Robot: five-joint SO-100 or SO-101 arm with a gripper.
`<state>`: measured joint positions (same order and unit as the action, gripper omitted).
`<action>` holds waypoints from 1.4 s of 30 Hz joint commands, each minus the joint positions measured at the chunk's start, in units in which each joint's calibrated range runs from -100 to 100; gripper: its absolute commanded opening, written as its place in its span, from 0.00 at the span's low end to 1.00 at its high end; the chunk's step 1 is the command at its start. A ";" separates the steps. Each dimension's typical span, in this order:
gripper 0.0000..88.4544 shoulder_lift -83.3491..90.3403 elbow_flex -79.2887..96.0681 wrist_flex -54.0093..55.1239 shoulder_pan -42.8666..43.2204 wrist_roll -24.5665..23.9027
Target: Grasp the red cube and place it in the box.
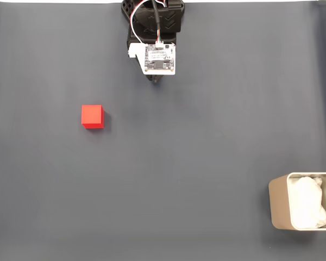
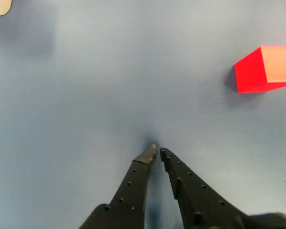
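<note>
Bright red cube (image 1: 92, 116) sits plain-faced, untouched.

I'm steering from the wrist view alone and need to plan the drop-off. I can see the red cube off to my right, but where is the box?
Observer: In the fixed view the box sits at the lower right corner of the dark mat, partly cut off by the picture's edge and far from the red cube.
Operator: Is anything inside it?
Observer: Yes, crumpled white paper lines it.
Operator: Where does the arm stand relative to both?
Observer: In the fixed view, the arm's base is at the top middle. The cube lies below it to the left and the box far below it to the right.
</note>
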<state>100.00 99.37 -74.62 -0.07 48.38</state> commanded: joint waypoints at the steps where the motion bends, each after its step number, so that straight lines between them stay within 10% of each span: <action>1: 0.00 -0.09 0.54 -1.20 0.15 0.68; 42: 0.00 -0.09 0.36 1.02 0.29 0.63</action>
<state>100.00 99.37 -74.78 -0.07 48.72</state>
